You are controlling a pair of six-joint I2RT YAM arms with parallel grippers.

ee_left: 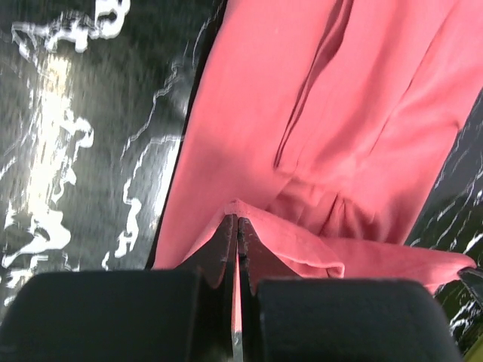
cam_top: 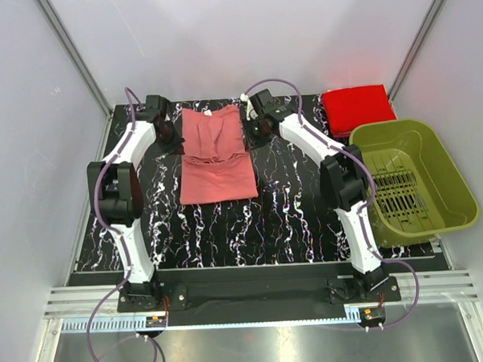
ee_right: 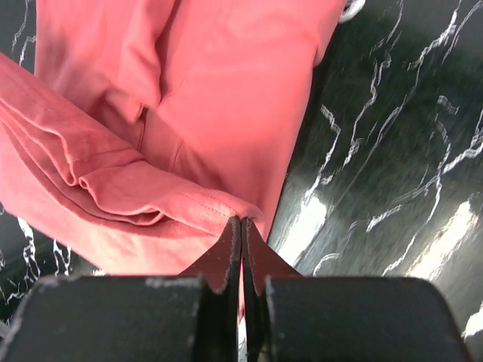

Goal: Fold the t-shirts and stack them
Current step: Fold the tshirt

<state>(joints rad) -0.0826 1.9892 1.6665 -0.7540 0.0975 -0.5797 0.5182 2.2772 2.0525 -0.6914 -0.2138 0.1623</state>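
Left gripper and right gripper clenched on pink shirt side edges. Best: lift both level, fold toward its far edge.

I have open black tabletop on the near side of the salmon-pink shirt, between the left arm and the right arm. Anything could pass there. On the right, the olive-green basket and the folded red shirt just behind it block the way. On the left, the white wall stands close beside the left arm.
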